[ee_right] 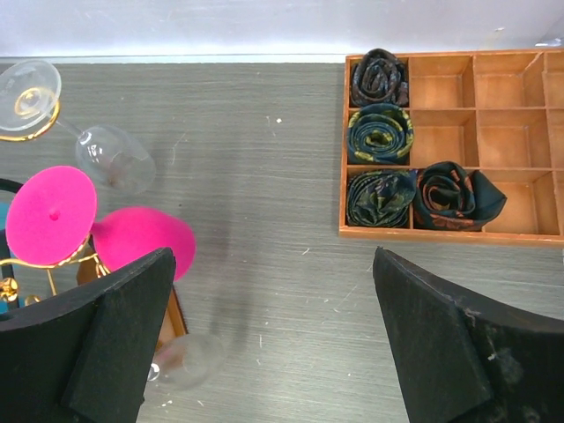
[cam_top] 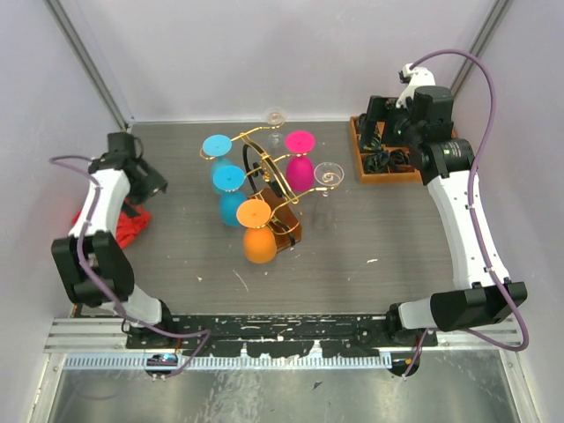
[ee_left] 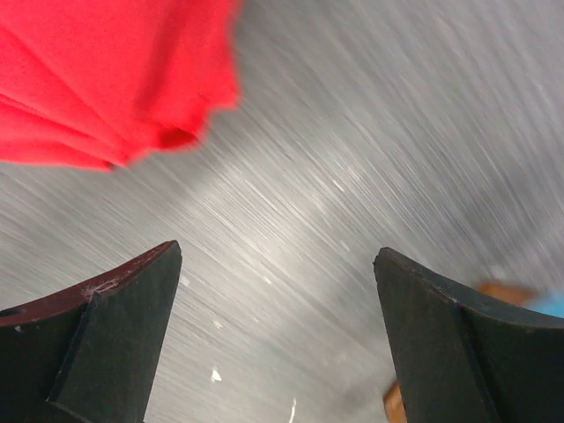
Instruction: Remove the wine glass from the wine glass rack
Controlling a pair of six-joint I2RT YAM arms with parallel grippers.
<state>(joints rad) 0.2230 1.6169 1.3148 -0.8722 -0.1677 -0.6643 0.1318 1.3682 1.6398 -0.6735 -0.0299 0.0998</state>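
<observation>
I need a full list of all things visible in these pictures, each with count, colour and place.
wine glass rack: one, gold with brown base, table middle
coloured wine glasses: four, two blue, one orange, one pink, hanging on the rack
clear wine glasses: two, transparent, on the rack
wooden tray: one, brown, far right
rolled fabric pieces: four, dark, in the tray's compartments
cloth: one, red, left edge
table: one, grey
left fingers: two, black, open, near the cloth
right fingers: two, black, open, near the tray

Gold wine glass rack (cam_top: 284, 220) mid-table — coloured wine glasses (cam_top: 258, 245) hanging.
</observation>
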